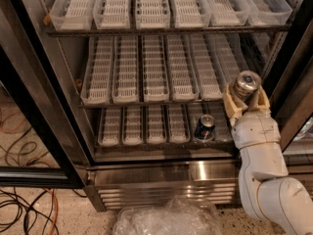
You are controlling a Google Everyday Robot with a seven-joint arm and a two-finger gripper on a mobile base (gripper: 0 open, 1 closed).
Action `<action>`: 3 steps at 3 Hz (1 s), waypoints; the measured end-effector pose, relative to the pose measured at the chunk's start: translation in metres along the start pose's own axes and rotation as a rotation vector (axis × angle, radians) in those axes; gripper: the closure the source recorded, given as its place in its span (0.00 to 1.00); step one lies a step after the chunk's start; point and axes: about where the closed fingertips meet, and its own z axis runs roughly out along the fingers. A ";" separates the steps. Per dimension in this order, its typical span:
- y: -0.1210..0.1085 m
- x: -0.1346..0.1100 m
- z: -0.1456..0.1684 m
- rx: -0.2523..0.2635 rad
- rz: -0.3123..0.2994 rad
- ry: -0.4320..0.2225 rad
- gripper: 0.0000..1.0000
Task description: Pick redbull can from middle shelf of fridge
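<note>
My gripper (246, 98) is at the right of the open fridge (161, 170), just in front of the right end of the middle shelf (146, 72). Its cream fingers (232, 106) are shut on the redbull can (245, 85), whose shiny silver top faces up towards the camera. The can is held upright, off the shelf's white lane trays. My white arm rises from the lower right corner to the gripper.
A dark navy-blue can (205, 127) stands on the bottom shelf, left of and below the gripper. The black door frame (34, 102) runs down the left side. Crumpled clear plastic (166, 219) lies on the floor by the louvred base, with cables (24, 204) at lower left.
</note>
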 end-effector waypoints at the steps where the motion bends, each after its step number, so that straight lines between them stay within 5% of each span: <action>1: 0.036 -0.008 -0.022 -0.158 0.001 -0.011 1.00; 3: 0.055 -0.003 -0.054 -0.401 0.022 0.029 1.00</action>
